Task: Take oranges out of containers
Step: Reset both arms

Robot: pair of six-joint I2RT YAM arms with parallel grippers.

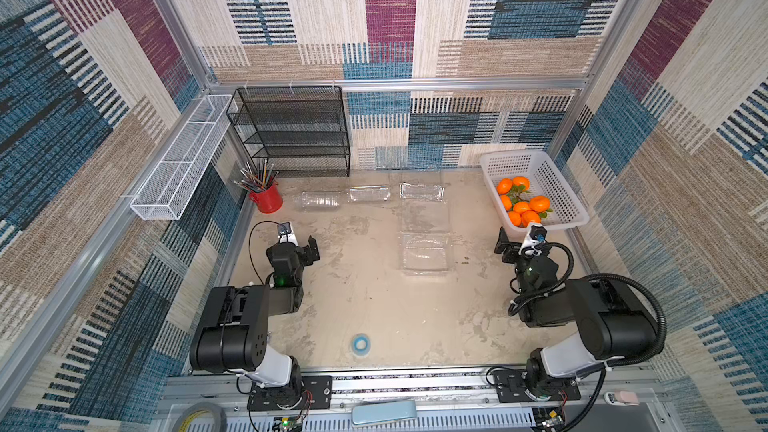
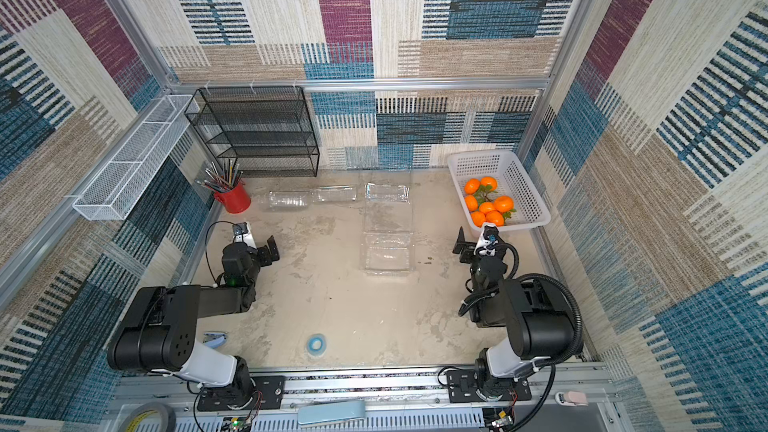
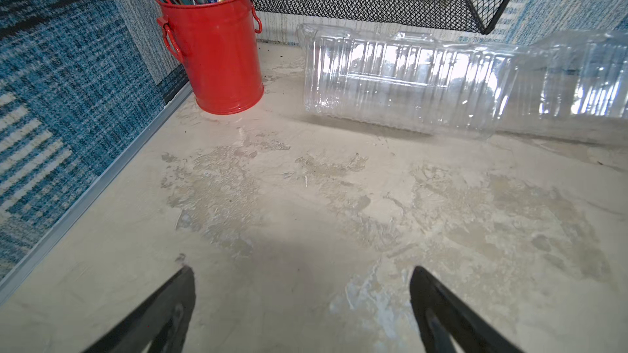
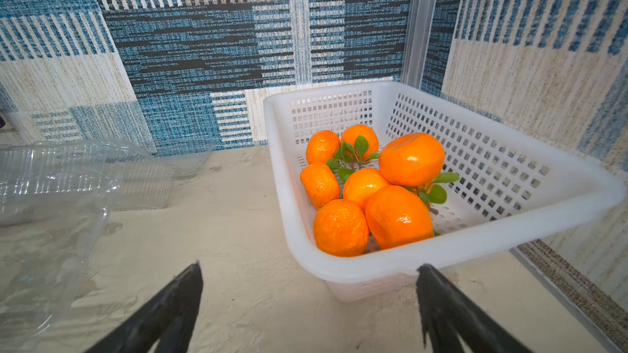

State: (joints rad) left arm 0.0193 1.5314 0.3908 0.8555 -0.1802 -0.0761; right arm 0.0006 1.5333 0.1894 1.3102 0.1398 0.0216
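Several oranges (image 1: 523, 202) (image 2: 487, 204) (image 4: 396, 215), some with green leaves, lie together in a white perforated basket (image 1: 559, 197) (image 4: 475, 249) at the back right. Several clear containers (image 1: 424, 254) (image 2: 386, 255) (image 3: 401, 79) (image 4: 68, 178) lie on the table with nothing in them, two of them with lids open. My right gripper (image 1: 517, 239) (image 4: 309, 266) is open just in front of the basket's near rim, holding nothing. My left gripper (image 1: 300, 243) (image 3: 302, 268) is open over bare table on the left, short of the leftmost container.
A red bucket of pencils (image 1: 266, 198) (image 3: 221, 59) stands at the back left beside a black mesh rack (image 1: 295, 130). A white wire trough (image 1: 178, 160) hangs on the left wall. A blue tape roll (image 1: 360, 344) lies near the front edge.
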